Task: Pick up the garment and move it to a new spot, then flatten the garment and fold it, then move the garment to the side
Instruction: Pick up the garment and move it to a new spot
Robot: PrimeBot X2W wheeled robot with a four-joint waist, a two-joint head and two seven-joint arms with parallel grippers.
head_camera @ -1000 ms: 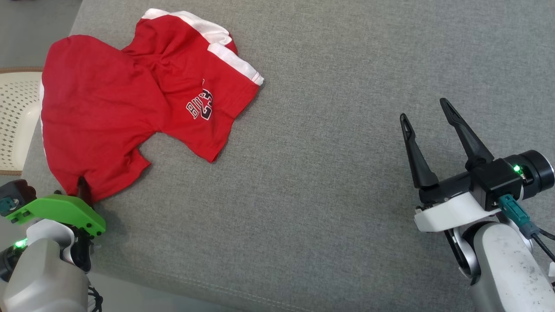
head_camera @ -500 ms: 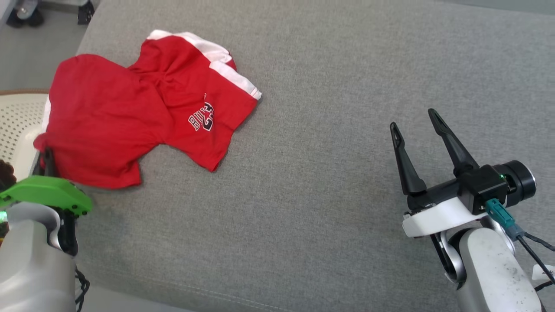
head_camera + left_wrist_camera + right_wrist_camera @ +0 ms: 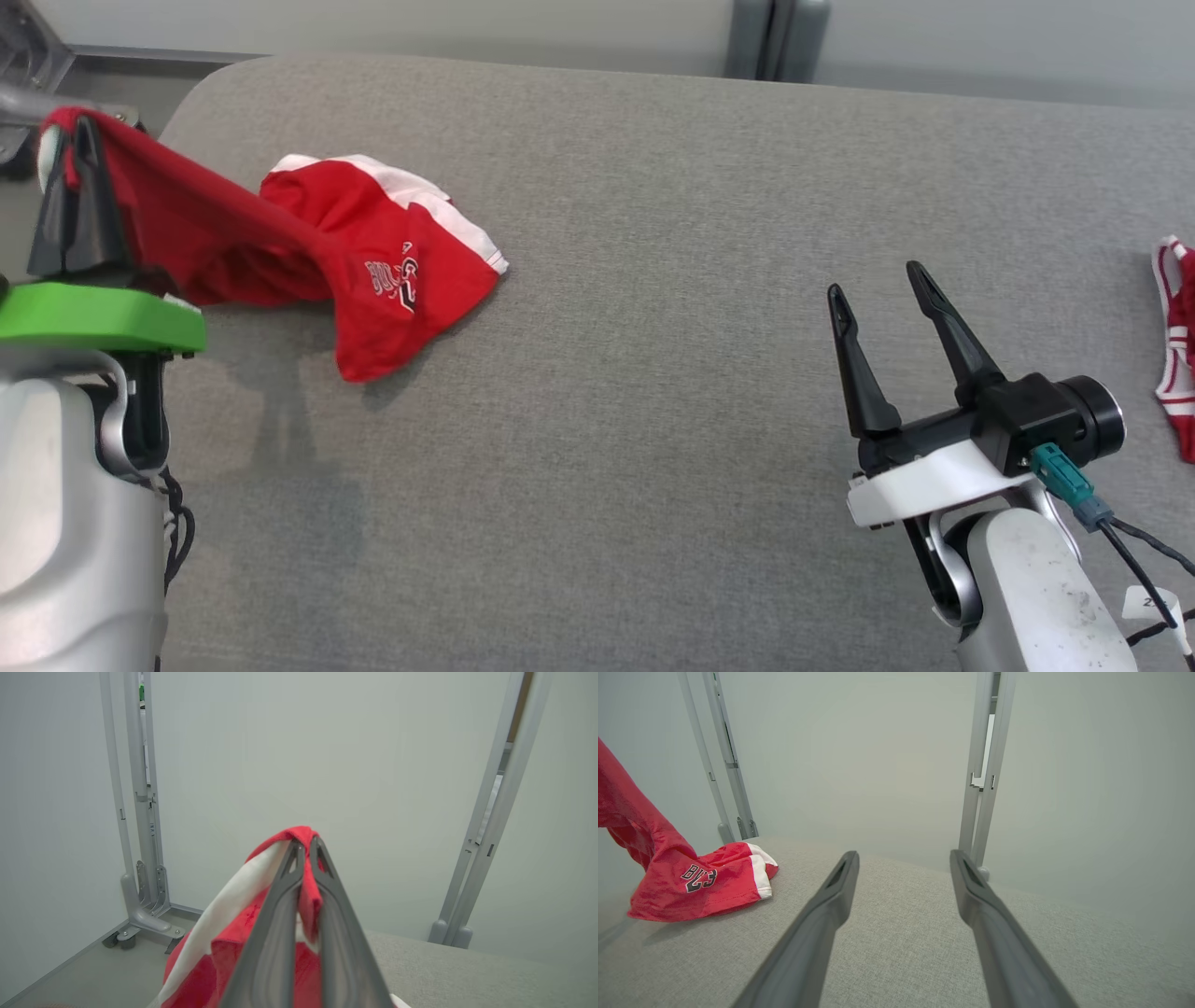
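The garment point(image 3: 373, 261) is a red piece with white stripes and a printed logo. One edge hangs from my left gripper point(image 3: 82, 131), which is shut on it and raised at the far left; the other end still rests on the grey padded table point(image 3: 653, 373). In the left wrist view the two fingers pinch the garment's red and white cloth point(image 3: 233, 933) at the left gripper's tips point(image 3: 304, 841). My right gripper point(image 3: 873, 278) stands open above the table's right side, nothing between its fingers. The right wrist view has the garment point(image 3: 691, 882) at far left and the right gripper point(image 3: 903, 856) open.
Another red and white cloth point(image 3: 1178, 345) lies at the table's right edge. Grey frame posts point(image 3: 140, 812) and a pale wall stand behind the table. The floor point(image 3: 37, 103) shows past the table's rounded left corner.
My left gripper shut on the garment's near edge and lifted it up and away, pulling the cloth into a taut drape. The camera tilted upward. The right gripper stayed open.
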